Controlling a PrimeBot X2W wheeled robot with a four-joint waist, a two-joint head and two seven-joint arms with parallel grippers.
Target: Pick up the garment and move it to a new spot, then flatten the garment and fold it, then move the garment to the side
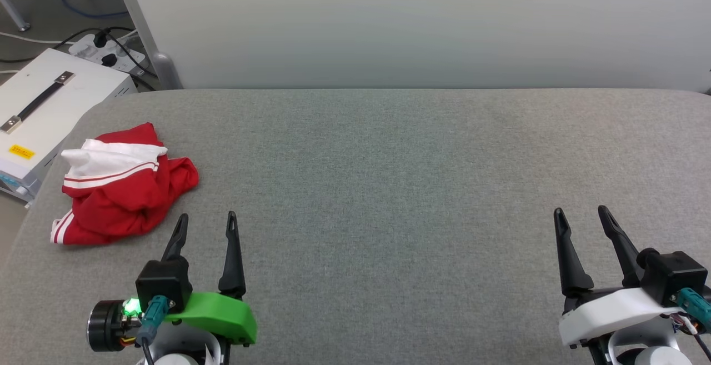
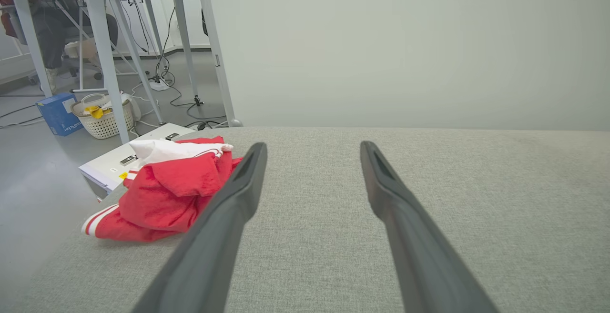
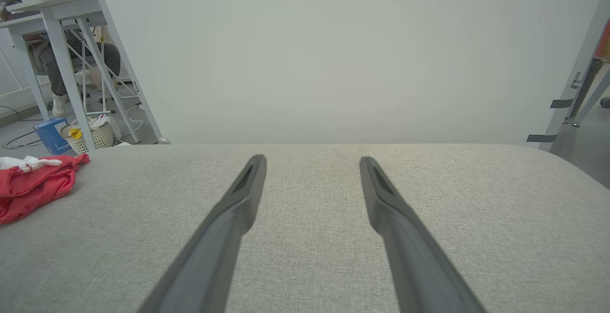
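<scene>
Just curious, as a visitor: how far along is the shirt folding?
Nothing looks done: the red-and-white T-shirt lies crumpled near the left edge of the grey table. Nothing is in hand: the left gripper and right gripper are open and empty. Picking up, moving, flattening, folding, setting aside all remain.

You've got wide bare fabric on the grey padded tabletop (image 1: 389, 176) btw the left gripper (image 1: 207, 215) and right gripper (image 1: 580, 209), and fwd to the far edge, so either arm has room to sweep there. The crumpled red-and-white T-shirt (image 1: 125, 187) is heaped near the left edge, just fwd and left of your left gripper's spread fingers, not touching. A pale partition wall (image 1: 416, 20) closes off the far edge. Off the left edge a white box w/ a strap handle (image 1: 44, 104) sits close beside the shirt, lower than the tabletop. Behind it a power strip (image 1: 105, 51) and cables lie on the floor.
</scene>
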